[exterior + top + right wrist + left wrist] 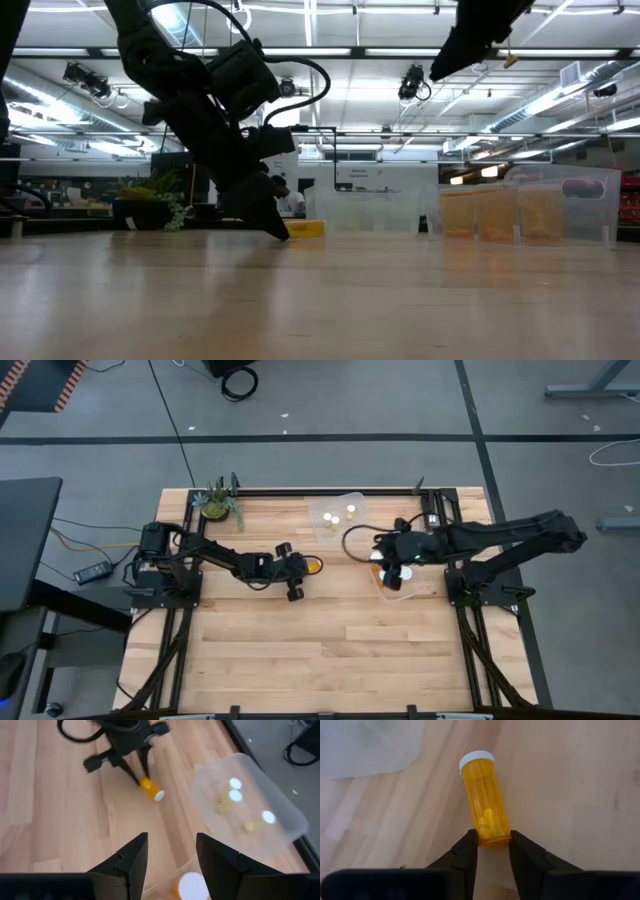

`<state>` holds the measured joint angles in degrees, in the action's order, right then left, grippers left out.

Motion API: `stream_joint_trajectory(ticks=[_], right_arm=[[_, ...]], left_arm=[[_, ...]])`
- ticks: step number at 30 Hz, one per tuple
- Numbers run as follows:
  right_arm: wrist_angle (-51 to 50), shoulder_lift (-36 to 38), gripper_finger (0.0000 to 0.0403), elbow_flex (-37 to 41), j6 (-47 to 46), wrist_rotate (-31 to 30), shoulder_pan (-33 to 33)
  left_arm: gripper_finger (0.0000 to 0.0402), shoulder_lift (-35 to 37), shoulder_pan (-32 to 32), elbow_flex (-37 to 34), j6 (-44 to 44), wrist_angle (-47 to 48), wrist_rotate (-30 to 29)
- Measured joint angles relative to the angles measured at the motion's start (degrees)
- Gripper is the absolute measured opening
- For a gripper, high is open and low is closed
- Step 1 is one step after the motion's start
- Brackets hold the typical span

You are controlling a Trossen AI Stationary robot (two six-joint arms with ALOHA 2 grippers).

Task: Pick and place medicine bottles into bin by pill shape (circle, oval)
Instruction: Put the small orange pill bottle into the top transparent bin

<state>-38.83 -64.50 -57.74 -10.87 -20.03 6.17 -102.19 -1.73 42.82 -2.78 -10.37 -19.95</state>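
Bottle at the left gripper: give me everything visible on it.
The bottle is translucent amber-orange plastic with a round white cap, and yellow pills show through its wall. It lies on its side on the wooden table, cap pointing away from the left gripper, whose fingers flank its base end. A clear bin sits nearby.

amber-orange bottle (485, 805) with white cap (476, 759), pale wood table (570, 795), dark left pincer (492, 851).
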Motion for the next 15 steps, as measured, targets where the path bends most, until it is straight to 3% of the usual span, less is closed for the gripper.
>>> stream_joint_trajectory(ticks=[5, 15], right_arm=[[5.2, -5.0, 0.0174, 0.0, 3.6, 2.4, -0.1], [9.3, -4.5, 0.0175, 0.0, 4.9, 7.0, -2.4]], left_arm=[[0.0127, 1.3, -0.1, 0.0, 3.6, -5.9, -0.5], [0.0106, 1.3, 0.0, 0.0, 12.1, -26.1, 2.5]])
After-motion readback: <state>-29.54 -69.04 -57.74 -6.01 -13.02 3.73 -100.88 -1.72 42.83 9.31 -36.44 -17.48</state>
